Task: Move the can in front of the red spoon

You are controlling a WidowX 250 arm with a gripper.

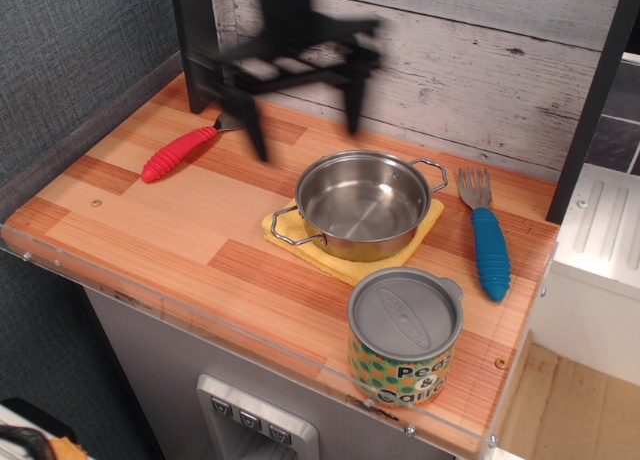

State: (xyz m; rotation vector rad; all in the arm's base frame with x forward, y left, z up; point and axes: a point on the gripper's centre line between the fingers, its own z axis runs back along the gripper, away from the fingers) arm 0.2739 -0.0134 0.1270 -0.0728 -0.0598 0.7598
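Note:
The can [405, 337], a short tin with a grey lid and a dotted "Peas & Carrots" label, stands at the front right corner of the wooden counter. The red spoon [178, 152] lies at the back left, its silver bowl mostly hidden behind my gripper. My black gripper [303, 122] is blurred by motion, high over the back of the counter between the spoon and the pot. Its two fingers [256, 128] hang down wide apart and hold nothing. It is far from the can.
A steel pot with two handles [362, 204] sits on a yellow cloth [345, 262] mid-counter. A blue-handled fork [489, 240] lies at the right. A dark post [196, 40] stands at the back left, a plank wall behind. A clear lip [200, 315] edges the counter front.

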